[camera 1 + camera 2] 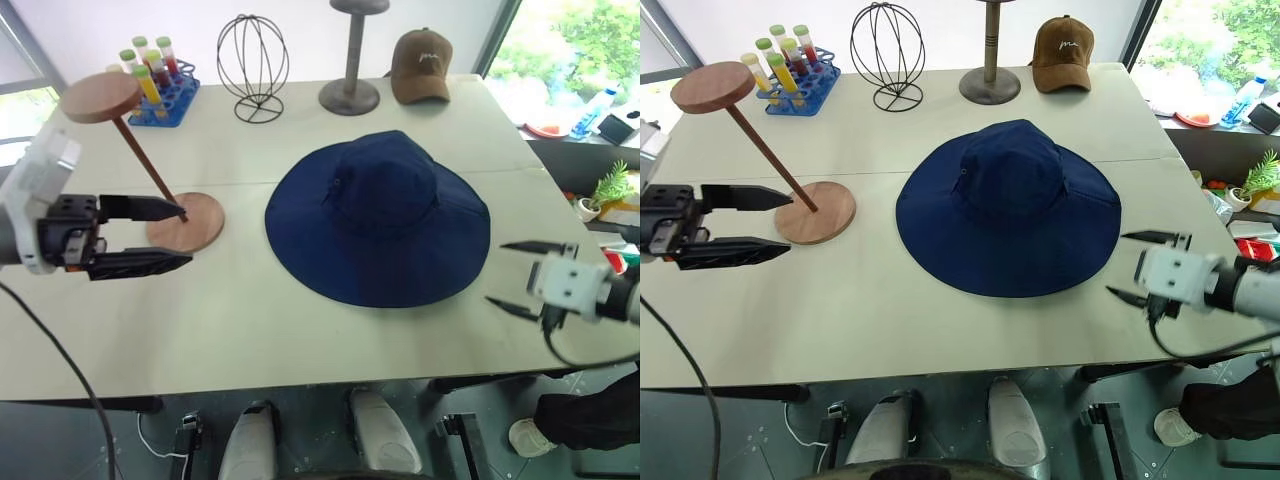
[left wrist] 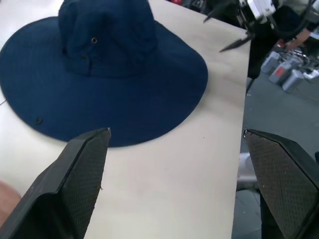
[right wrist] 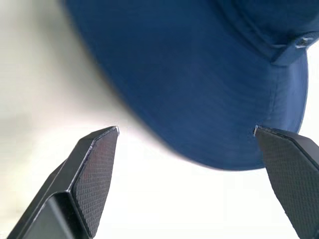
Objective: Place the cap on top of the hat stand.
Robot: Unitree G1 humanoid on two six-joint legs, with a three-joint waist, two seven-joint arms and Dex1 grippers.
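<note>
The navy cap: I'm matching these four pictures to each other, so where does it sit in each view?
Left eye view: the cap lies flat at table centre, right of the hat stand.
Right eye view: same spot, centre.
Left wrist view: upper left, beyond the left hand's fingers.
Right wrist view: brim across the top.
Shared landmark: the cap's round brim edge against the pale table.

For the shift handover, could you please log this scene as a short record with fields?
cap: navy sun hat, flat on the table, not held
hat stand: wooden, left of the cap, disc top bare
left gripper: open, beside the stand's base
right gripper: open, near the cap's right brim, apart from it
back of table: tube rack, wire stand, grey stand, brown cap
</note>
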